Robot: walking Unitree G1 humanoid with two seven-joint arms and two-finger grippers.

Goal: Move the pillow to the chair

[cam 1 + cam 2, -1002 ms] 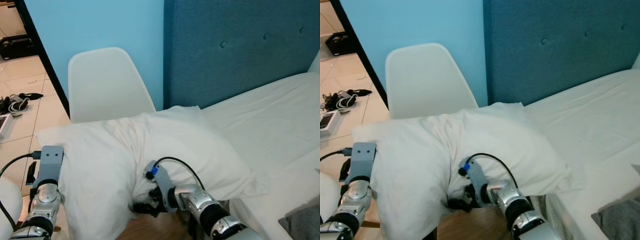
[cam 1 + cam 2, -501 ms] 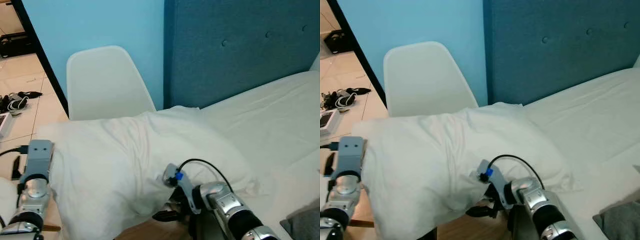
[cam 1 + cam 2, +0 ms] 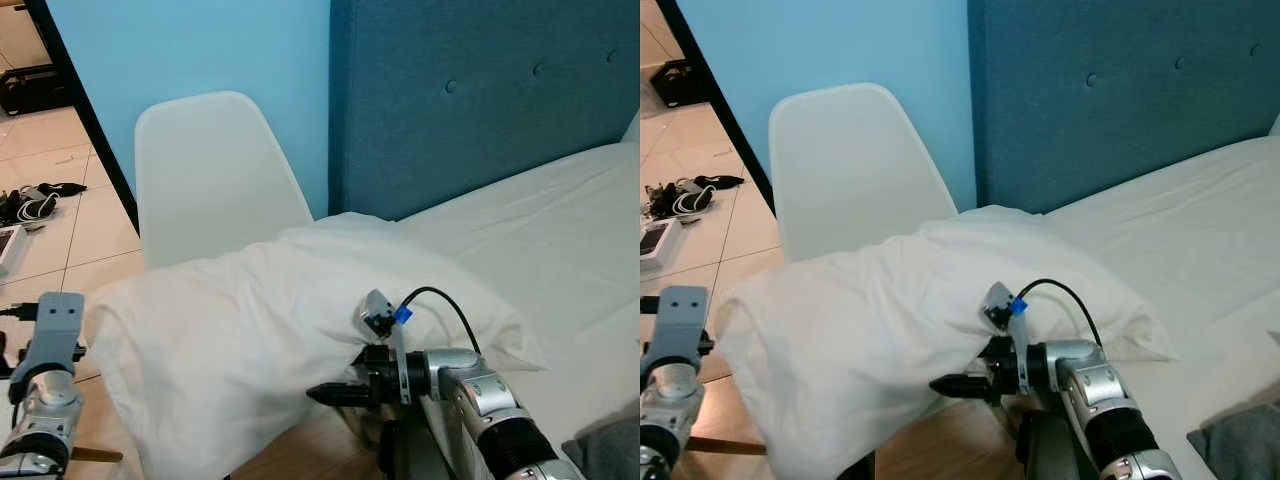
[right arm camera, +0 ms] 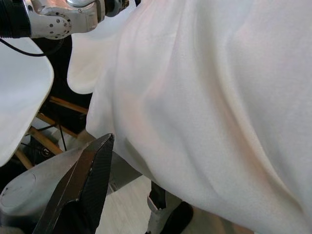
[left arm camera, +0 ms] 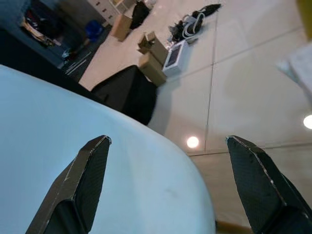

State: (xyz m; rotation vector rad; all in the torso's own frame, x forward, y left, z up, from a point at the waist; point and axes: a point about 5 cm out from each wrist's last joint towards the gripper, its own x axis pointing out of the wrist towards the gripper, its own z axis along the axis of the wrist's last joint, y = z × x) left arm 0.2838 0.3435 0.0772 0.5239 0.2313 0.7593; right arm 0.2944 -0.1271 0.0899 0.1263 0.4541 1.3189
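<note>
The big soft white pillow (image 3: 250,350) lies with its long axis across the view, one end hanging over the white plastic chair (image 3: 210,175), the other on the white bed sheet (image 3: 540,230). No writing can be read. The right gripper (image 3: 320,394) has now slipped out from under it, fingers wide apart. The left gripper (image 5: 165,183), fingers wide apart, has moved away from the pillow.

White chair (image 3: 205,180) carries pillow (image 3: 240,350); pillow's far end rests on bed (image 3: 560,240).
</note>
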